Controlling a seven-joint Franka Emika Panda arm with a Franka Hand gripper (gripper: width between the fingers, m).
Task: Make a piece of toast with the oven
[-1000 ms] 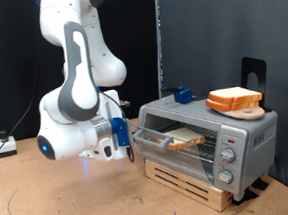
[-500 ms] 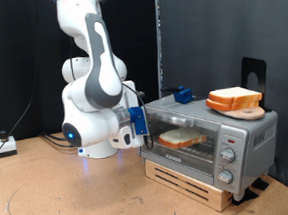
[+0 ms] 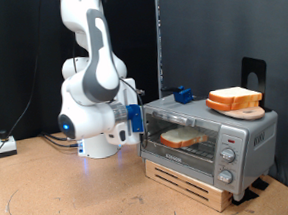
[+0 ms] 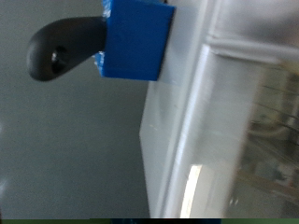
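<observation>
The silver-grey oven (image 3: 248, 134) stands on a wooden pallet at the exterior view's right. Its glass door (image 3: 187, 142) is up and looks closed. The piece of toast (image 3: 184, 137) lies flat on the rack inside, seen through the glass. My gripper (image 3: 135, 119), with a blue bracket, is at the door's upper corner on the exterior view's left, touching or nearly touching it. It holds nothing. The wrist view shows the small blue object (image 4: 135, 37) with a black handle beside the oven's silver edge (image 4: 201, 121).
Like bread slices on a round wooden board (image 3: 235, 100) sit on the oven's top, with a small blue object (image 3: 183, 93) behind. Knobs (image 3: 228, 154) are on the oven's right panel. A black stand (image 3: 253, 74) rises behind. The robot's base (image 3: 91, 132) stands left of the oven.
One second ago the door hung partly open with my gripper at its handle. The door has swung up closed, and my arm has risen and moved towards the oven.
</observation>
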